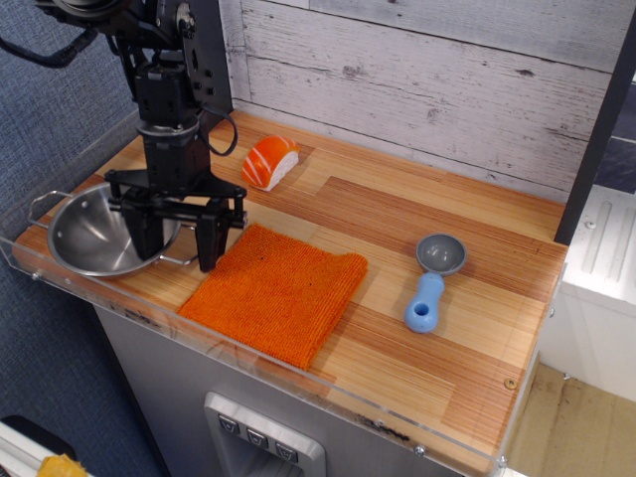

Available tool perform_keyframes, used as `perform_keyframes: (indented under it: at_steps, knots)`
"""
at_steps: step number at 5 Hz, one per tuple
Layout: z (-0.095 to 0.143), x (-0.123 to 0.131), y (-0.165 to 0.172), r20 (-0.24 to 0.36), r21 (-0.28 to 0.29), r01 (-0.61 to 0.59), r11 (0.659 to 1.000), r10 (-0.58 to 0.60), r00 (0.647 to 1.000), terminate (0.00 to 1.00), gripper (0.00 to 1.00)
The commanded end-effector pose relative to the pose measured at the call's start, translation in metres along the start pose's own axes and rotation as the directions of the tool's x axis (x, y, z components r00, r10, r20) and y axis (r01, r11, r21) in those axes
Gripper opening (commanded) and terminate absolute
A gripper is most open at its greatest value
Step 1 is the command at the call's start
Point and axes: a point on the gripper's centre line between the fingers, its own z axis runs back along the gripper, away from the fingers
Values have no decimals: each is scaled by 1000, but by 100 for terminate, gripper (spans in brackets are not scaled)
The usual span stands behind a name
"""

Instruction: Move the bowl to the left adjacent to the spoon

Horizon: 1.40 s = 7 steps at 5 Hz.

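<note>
While tilted at the counter's left end, bowl (91,235) rim clamped by hand (179,231), spoon (431,282) well apart

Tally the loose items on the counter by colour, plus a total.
Orange: 2, the cloth and the orange-and-white sushi piece
Silver: 1, the bowl
Grey and light blue: 1, the spoon
Total: 4
</note>
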Motion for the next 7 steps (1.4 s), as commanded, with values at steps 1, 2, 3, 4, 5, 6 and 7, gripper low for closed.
perform_keyframes:
  at_steps: [1,2,3,4,5,6,7]
  knots:
    - [23,0,3,84,-15,0,1000,2,996,0,0]
    - [33,-1,0,99,-31,8,999,-5,995,0,0]
    - [51,2,-7,128,-51,29,998,-22,992,0,0]
    - [71,3,-14,153,-68,37,997,-26,988,0,0]
    - [80,6,-19,162,-73,50,996,-38,986,0,0]
    - [88,14,-30,167,-81,79,994,-65,984,0,0]
    - [86,22,-55,174,-105,142,984,-122,977,0,0]
